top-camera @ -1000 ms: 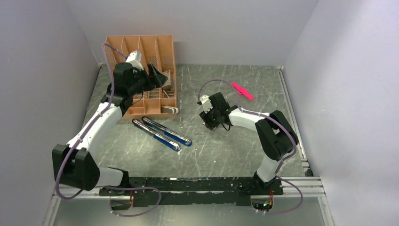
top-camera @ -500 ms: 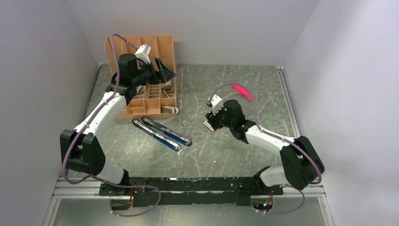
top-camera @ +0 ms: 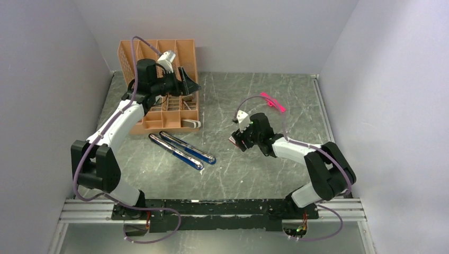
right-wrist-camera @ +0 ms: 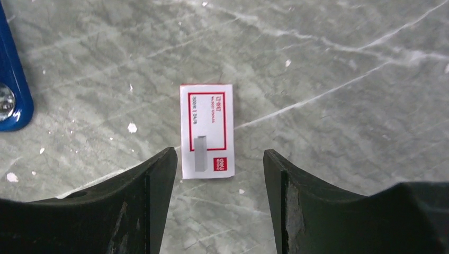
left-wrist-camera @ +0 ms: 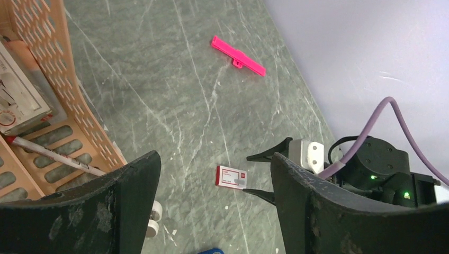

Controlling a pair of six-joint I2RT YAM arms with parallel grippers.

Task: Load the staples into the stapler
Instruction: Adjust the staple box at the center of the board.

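The stapler (top-camera: 182, 151) lies swung open on the table as two long blue-and-silver arms; its blue end shows in the right wrist view (right-wrist-camera: 10, 79). A small white-and-red staple box (right-wrist-camera: 206, 129) lies flat and closed on the table (top-camera: 233, 139) (left-wrist-camera: 231, 177). The staples themselves are hidden. My right gripper (right-wrist-camera: 219, 159) hovers open just off the box's near end (top-camera: 236, 138), touching nothing. Over the right edge of the orange basket, my left gripper (top-camera: 190, 84) is open and empty (left-wrist-camera: 212, 174), pointing toward the box.
The orange slotted basket (top-camera: 159, 53) stands at the back left, its wall (left-wrist-camera: 69, 90) close to my left fingers, with pens and stationery inside. A bright pink plastic stick (top-camera: 272, 102) (left-wrist-camera: 238, 55) lies at the back right. A small white-and-grey item (top-camera: 191, 124) sits by the basket's front corner.
The right gripper's jaws have widened and the arm has risen slightly, with the box now lying free before its fingertips. The left gripper swung right.
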